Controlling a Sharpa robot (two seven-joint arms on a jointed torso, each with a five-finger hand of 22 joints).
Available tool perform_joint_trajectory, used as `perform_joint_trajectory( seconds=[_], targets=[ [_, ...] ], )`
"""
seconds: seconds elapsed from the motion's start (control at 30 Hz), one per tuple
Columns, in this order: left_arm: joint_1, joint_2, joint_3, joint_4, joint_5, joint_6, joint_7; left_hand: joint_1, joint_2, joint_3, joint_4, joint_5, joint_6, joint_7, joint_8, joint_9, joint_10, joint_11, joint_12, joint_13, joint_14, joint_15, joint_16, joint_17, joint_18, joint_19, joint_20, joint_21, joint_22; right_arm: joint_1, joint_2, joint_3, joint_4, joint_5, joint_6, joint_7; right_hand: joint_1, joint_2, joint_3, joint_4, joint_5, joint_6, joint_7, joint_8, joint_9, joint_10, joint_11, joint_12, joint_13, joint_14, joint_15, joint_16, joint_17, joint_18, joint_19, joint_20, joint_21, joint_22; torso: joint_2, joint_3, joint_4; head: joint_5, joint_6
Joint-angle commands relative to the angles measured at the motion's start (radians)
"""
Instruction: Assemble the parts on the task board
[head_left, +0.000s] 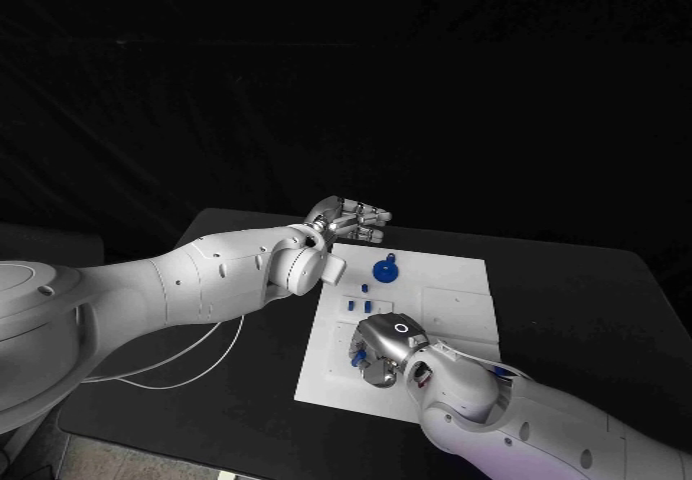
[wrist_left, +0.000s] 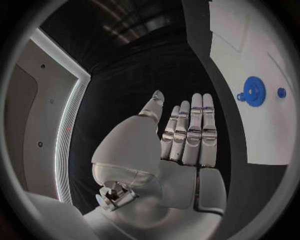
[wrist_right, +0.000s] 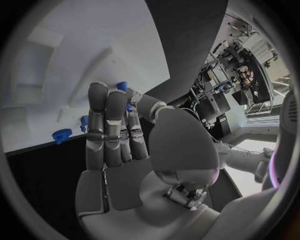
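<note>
The white task board (head_left: 440, 300) lies in the middle of the table. A blue gear (head_left: 385, 270) stands near its far left, with small blue parts (head_left: 361, 300) just nearer. My left hand (head_left: 351, 218) hovers over the board's far left corner, fingers straight and close together, holding nothing (wrist_left: 181, 135); the left wrist view has the gear (wrist_left: 254, 91) and a small peg (wrist_left: 281, 92) beside it. My right hand (head_left: 382, 350) is low over the board's near left part. A blue part (wrist_right: 122, 86) sits pinched between its fingers and thumb, mostly hidden by them.
The board's right half (head_left: 454, 305) is bare white with shallow recesses. Black table (head_left: 577, 290) surrounds the board. A white cable (head_left: 188, 370) trails under my left arm. Another bit of blue (head_left: 499, 371) peeks out beside my right forearm.
</note>
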Motion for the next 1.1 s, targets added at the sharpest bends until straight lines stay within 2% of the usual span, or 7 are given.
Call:
perform_joint_trajectory(
  seconds=[0.03,0.2,0.6,0.77,0.93,0.97,1.1],
  targets=[
    [0.002,0.002,0.001,0.002,0.004,0.015,0.003,0.001,0.011,-0.005,0.002,-0.006,-0.009,0.001,-0.003,0.001,-0.007,0.000,-0.001,0.001,-0.009,0.001,-0.002,-0.001,-0.012,0.008,0.000,-0.005,-0.001,-0.004,0.005,-0.008,-0.003,-0.028,0.033,-0.010,-0.002,0.010,0.002,-0.004,0.004,0.005,0.002,0.000,0.001,0.075,-0.053,0.005,0.006,0.000,-0.005,-0.006,0.002,0.017,0.020,-0.008,-0.006,0.001,0.000,0.0001,0.0004,0.000,0.001],
    [0.002,0.003,0.001,0.002,0.003,0.017,0.001,0.001,0.011,-0.005,0.002,-0.006,-0.009,0.001,-0.003,0.001,-0.007,0.000,-0.001,0.001,-0.009,0.001,-0.002,-0.001,-0.012,0.008,0.000,-0.005,-0.001,-0.004,0.017,-0.019,-0.003,-0.044,0.028,-0.010,-0.002,0.010,0.002,-0.004,0.005,0.006,0.002,0.000,0.001,0.075,-0.053,0.005,0.006,0.000,-0.004,-0.006,0.002,0.018,0.020,-0.007,-0.007,0.003,0.001,-0.0005,-0.0002,-0.003,0.001],
    [0.002,0.003,0.001,0.002,0.002,0.024,-0.005,0.001,0.011,-0.008,0.001,-0.006,-0.012,0.001,-0.004,0.001,-0.011,0.001,-0.001,0.001,-0.013,0.003,-0.002,-0.002,-0.013,0.007,0.001,-0.005,-0.006,-0.004,0.027,-0.025,0.002,-0.057,0.038,-0.011,-0.003,0.008,0.005,-0.004,0.005,0.006,0.002,0.000,0.001,0.075,-0.053,0.004,0.006,0.000,-0.004,-0.006,0.002,0.018,0.020,-0.007,-0.011,0.009,0.000,-0.0008,0.0004,-0.004,0.001],
    [0.002,0.002,0.001,0.003,0.001,0.026,-0.007,0.001,0.011,-0.008,0.001,-0.006,-0.012,0.001,-0.004,0.001,-0.011,0.001,-0.001,0.001,-0.013,0.003,-0.002,-0.002,-0.013,0.007,0.001,-0.005,-0.006,-0.004,0.028,-0.028,-0.004,-0.049,0.047,-0.008,-0.005,0.001,-0.005,-0.003,0.013,-0.020,0.011,-0.002,-0.002,0.048,-0.044,0.004,0.005,-0.004,0.004,-0.014,-0.003,0.020,0.015,0.000,-0.021,0.010,0.000,0.0000,0.0001,-0.003,0.001],
    [0.002,0.001,0.001,0.003,0.000,0.028,-0.009,0.001,0.011,-0.009,0.000,-0.006,-0.013,0.002,-0.004,0.001,-0.012,0.001,-0.001,0.001,-0.014,0.003,-0.002,-0.002,-0.012,0.006,0.001,-0.005,-0.007,-0.004,0.026,-0.029,-0.008,-0.031,0.038,-0.004,-0.045,-0.032,-0.081,0.015,0.162,-0.082,0.027,-0.001,-0.004,-0.015,-0.029,0.004,0.004,-0.019,0.013,-0.029,-0.012,0.023,0.005,0.009,-0.042,0.000,0.000,0.0004,-0.0002,-0.003,0.000],
    [0.002,0.001,0.001,0.003,0.000,0.027,-0.010,0.001,0.011,-0.009,0.000,-0.006,-0.013,0.002,-0.004,0.001,-0.012,0.001,-0.001,0.001,-0.014,0.003,-0.002,-0.002,-0.012,0.006,0.001,-0.005,-0.007,-0.004,0.025,-0.030,-0.009,-0.027,0.033,-0.005,-0.056,-0.045,-0.095,0.017,0.183,-0.112,0.035,-0.002,-0.006,-0.052,-0.017,0.004,0.002,-0.024,0.021,-0.037,-0.018,0.023,0.001,0.015,-0.052,-0.007,0.000,0.0004,-0.0006,-0.003,-0.001],
    [0.002,0.001,0.001,0.003,-0.001,0.028,-0.012,0.002,0.011,-0.010,0.000,-0.006,-0.013,0.002,-0.004,0.001,-0.014,0.002,-0.001,0.001,-0.016,0.004,-0.002,-0.002,-0.012,0.006,0.002,-0.005,-0.008,-0.004,0.024,-0.030,-0.009,-0.016,0.017,-0.006,-0.069,-0.070,-0.132,0.027,0.201,-0.155,0.046,-0.002,-0.006,-0.125,0.002,0.004,0.001,-0.021,0.041,-0.045,-0.034,0.031,0.007,0.035,-0.076,-0.030,0.000,0.0008,-0.0003,-0.005,0.001]
  ],
)
